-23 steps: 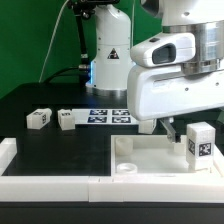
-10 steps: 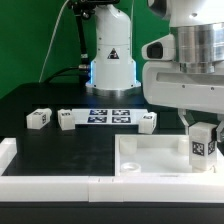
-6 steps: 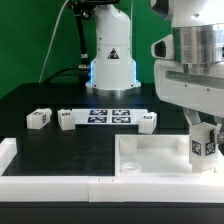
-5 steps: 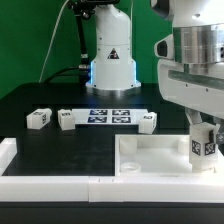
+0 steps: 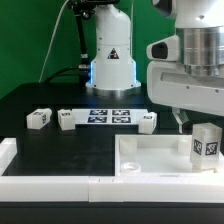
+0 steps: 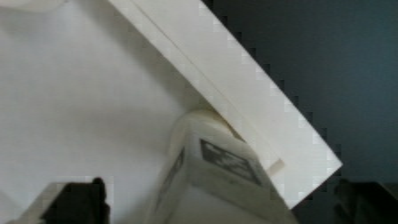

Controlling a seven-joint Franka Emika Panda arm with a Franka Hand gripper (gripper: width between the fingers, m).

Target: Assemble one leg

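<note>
Exterior view: arm (image 5: 190,75) seemingly above leg (image 5: 206,142)

Bare black table (image 5: 75,150) lies open between the marker board (image 5: 110,115) and the white front rail (image 5: 50,183). The tray (image 5: 160,172) wall, an upright leg (image 5: 206,146) and the gripper (image 5: 197,122) over it crowd the exterior view's right.

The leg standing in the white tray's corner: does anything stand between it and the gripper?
Nothing visible does. The leg stands upright in a corner of the tray; the gripper hangs close above it, with only open space between.
</note>
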